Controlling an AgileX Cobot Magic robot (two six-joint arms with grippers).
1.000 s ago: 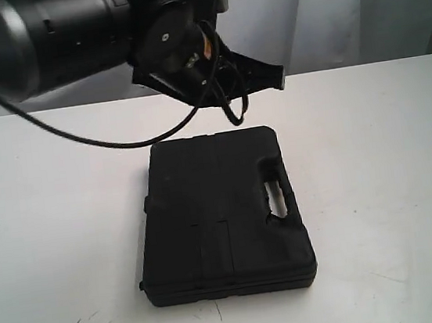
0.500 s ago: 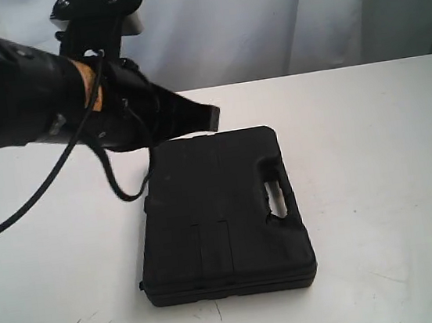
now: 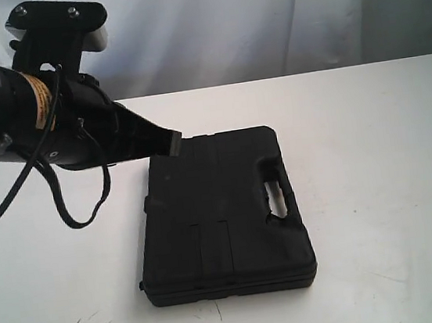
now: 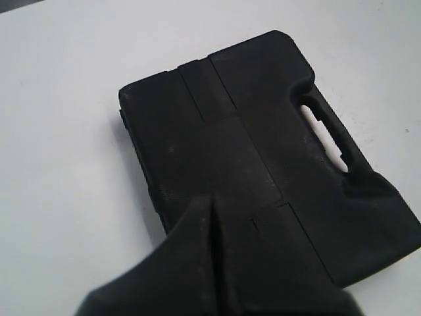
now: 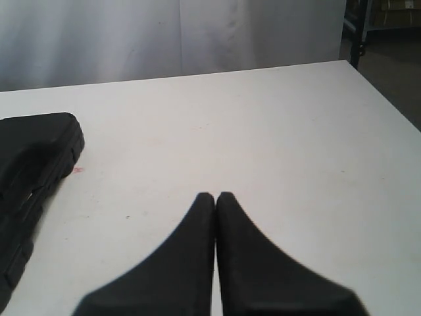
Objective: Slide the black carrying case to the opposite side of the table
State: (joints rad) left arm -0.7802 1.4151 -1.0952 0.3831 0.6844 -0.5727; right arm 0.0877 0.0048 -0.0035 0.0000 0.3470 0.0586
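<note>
The black carrying case (image 3: 222, 212) lies flat on the white table (image 3: 370, 135), its handle cut-out (image 3: 275, 199) facing right. The left wrist view shows it from above (image 4: 263, 145). My left gripper (image 3: 173, 142) is shut, empty, its tips hovering at the case's far left corner; in its wrist view (image 4: 210, 201) the fingers overlap the lid. The tips do not touch the case. My right gripper (image 5: 215, 196) is shut with nothing in it, over bare table to the right of the case (image 5: 33, 178). The right arm does not show in the exterior view.
A white curtain (image 3: 262, 22) hangs behind the table's far edge. The left arm's black cable (image 3: 76, 210) dangles over the table left of the case. The table's right edge (image 5: 381, 99) shows in the right wrist view, with a small reddish spot (image 5: 77, 170) near the case.
The left arm has swung from above the case's far edge leftward, its tips now at the far left corner. The case has not moved.
</note>
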